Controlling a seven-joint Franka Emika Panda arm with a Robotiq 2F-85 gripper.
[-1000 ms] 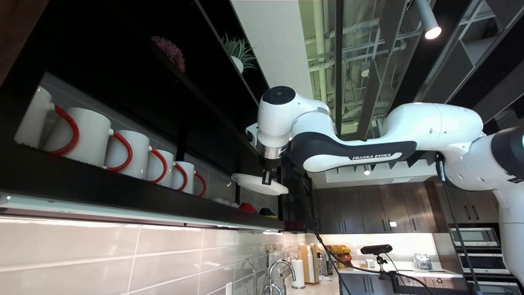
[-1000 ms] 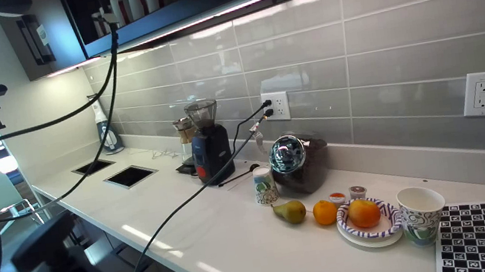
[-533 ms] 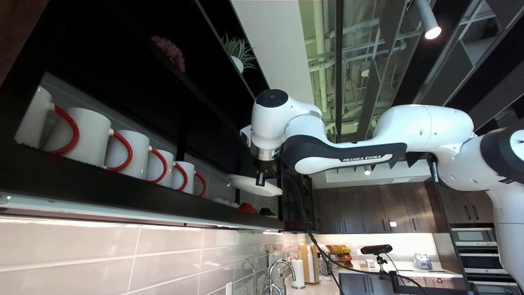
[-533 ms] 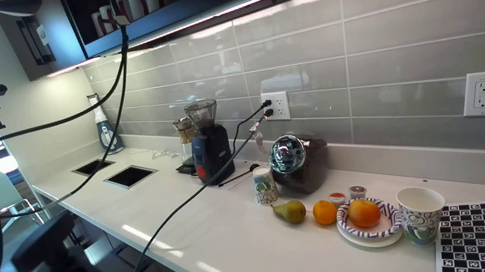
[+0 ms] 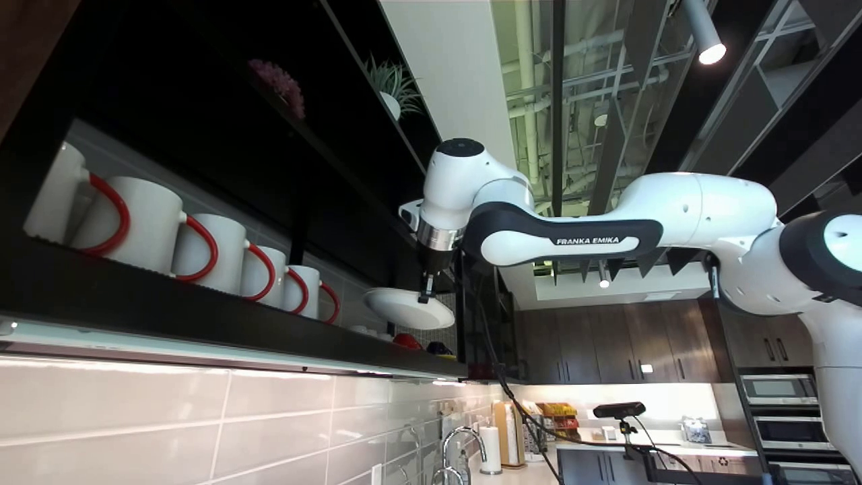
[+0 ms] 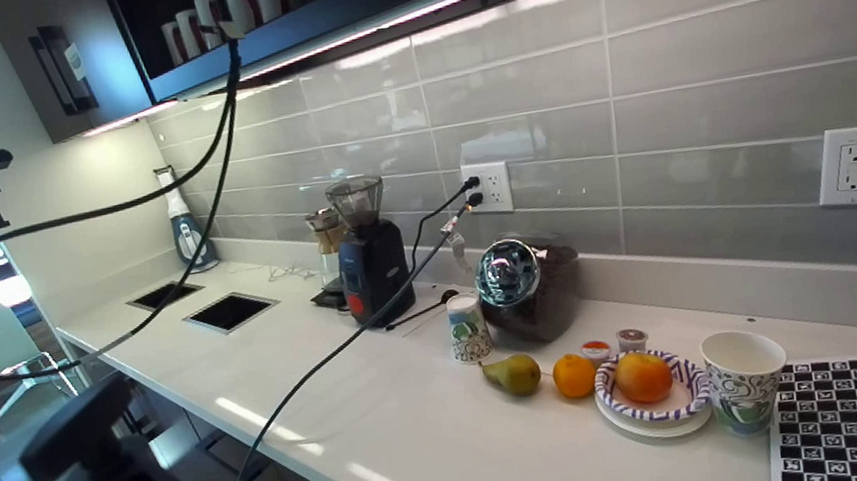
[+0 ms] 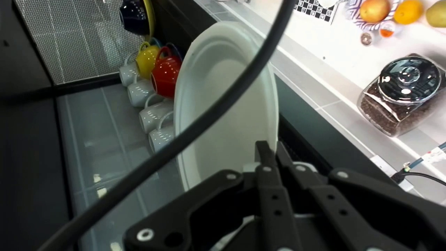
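A white oval-looking plate [image 7: 240, 129] hangs from my gripper [image 7: 273, 148], whose fingertips pinch its rim from both faces. The rest of the plate reaches out beyond the fingers, partly covered in the wrist view by a black cable [image 7: 223, 108]. In an exterior view the gripper [image 5: 425, 296] points down and the plate [image 5: 397, 310] is tilted in front of the open black shelf [image 5: 350, 343]. Close to the plate's edge in the wrist view are a red cup [image 7: 166, 76], a yellow cup [image 7: 146, 61] and several small white cups [image 7: 153, 115]. Whether plate and shelf touch I cannot tell.
White mugs [image 5: 145, 222] with red handles line the same shelf. Below, the counter [image 6: 423, 442] carries a coffee grinder [image 6: 375, 269], a jar [image 6: 541, 292], a pear [image 6: 516, 375], an orange [image 6: 574, 376] and paper cups. Loose cables [image 6: 221, 135] hang from the arm.
In an exterior view the gripper and plate have shifted left, and the plate has tilted to show more of its face. The hanging cables have moved right in an exterior view. The grip stays.
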